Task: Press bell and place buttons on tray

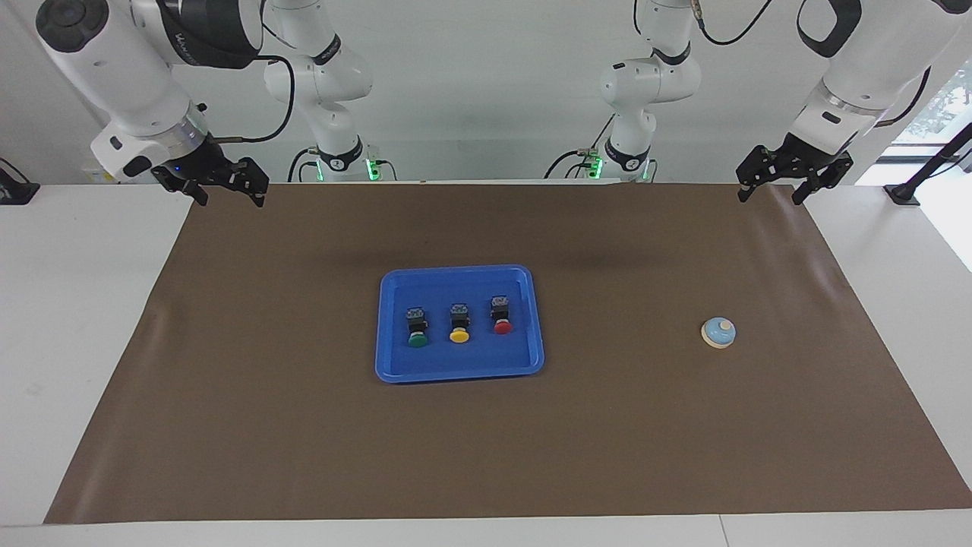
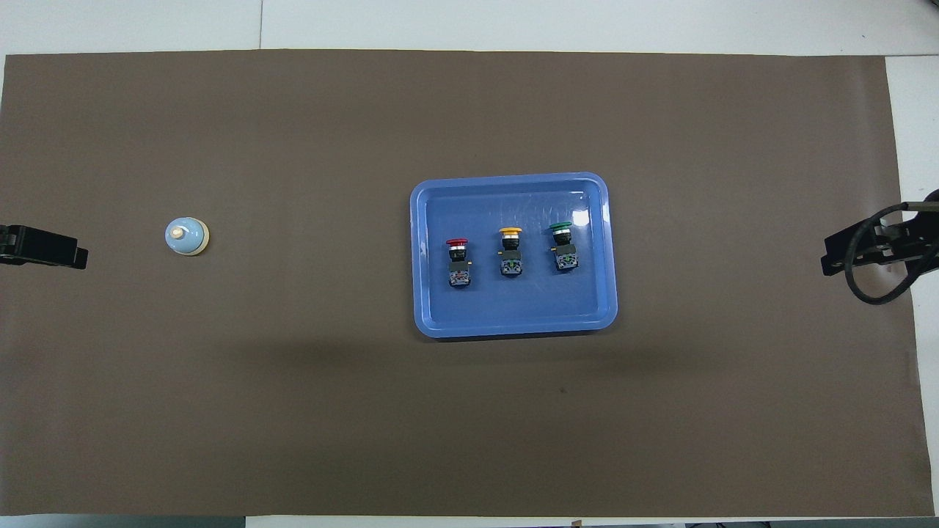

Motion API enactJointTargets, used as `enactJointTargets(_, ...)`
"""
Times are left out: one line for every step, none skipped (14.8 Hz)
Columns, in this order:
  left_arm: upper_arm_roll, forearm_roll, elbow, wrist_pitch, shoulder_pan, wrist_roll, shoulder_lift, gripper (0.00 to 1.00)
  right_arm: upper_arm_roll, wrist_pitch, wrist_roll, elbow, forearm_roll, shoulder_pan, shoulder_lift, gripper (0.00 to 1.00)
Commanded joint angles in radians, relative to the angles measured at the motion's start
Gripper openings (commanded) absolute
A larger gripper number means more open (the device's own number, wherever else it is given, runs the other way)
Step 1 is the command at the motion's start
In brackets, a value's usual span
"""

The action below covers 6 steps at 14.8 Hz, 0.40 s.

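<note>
The blue tray [image 1: 395, 357] lies in the middle of the brown mat and also shows in the overhead view [image 2: 513, 312]. Three buttons lie in it in a row: green [image 1: 417, 329], yellow [image 1: 459, 324], red [image 1: 501, 317]; in the overhead view red [image 2: 458, 261], yellow [image 2: 510, 253], green [image 2: 563, 248]. The bell [image 1: 718, 332] [image 2: 186, 236] stands on the mat toward the left arm's end. My left gripper [image 1: 770, 197] hangs open and empty over the middle of the mat's edge at its own end. My right gripper [image 1: 231, 201] hangs open and empty over the middle of the edge at the right arm's end.
The brown mat [image 1: 304, 425] covers most of the white table [image 1: 76, 319]. Both arm bases stand at the table's edge nearest the robots. Black mounts sit at the table's two ends.
</note>
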Motion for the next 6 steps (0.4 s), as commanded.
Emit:
enactJointTargets(0.009, -0.004, 0.003, -0.018, -0.01, 0.034, -0.003, 1.0, 0.004, -0.009, -0.018, -0.002, 0.011, -0.005, -0.005, 1.0)
enactJointTargets(0.009, -0.004, 0.005, -0.015, -0.01, 0.032, -0.003, 1.0, 0.004, -0.009, -0.018, -0.002, 0.011, -0.005, -0.005, 1.0)
enactJointTargets(0.009, -0.004, 0.005, -0.014, -0.01, 0.032, -0.003, 1.0, 0.004, -0.009, -0.018, -0.002, 0.011, -0.005, -0.005, 1.0)
enactJointTargets(0.009, -0.004, 0.005, -0.014, -0.008, 0.031, -0.003, 1.0, 0.004, -0.009, -0.018, -0.002, 0.011, -0.005, -0.005, 1.0)
enactJointTargets(0.009, -0.004, 0.005, -0.013, -0.008, 0.029, -0.003, 1.0, 0.004, -0.009, -0.018, -0.002, 0.011, -0.005, -0.005, 1.0)
enactJointTargets(0.009, -0.004, 0.005, -0.011, -0.008, 0.029, -0.002, 1.0, 0.004, -0.009, -0.018, -0.002, 0.011, -0.005, -0.005, 1.0)
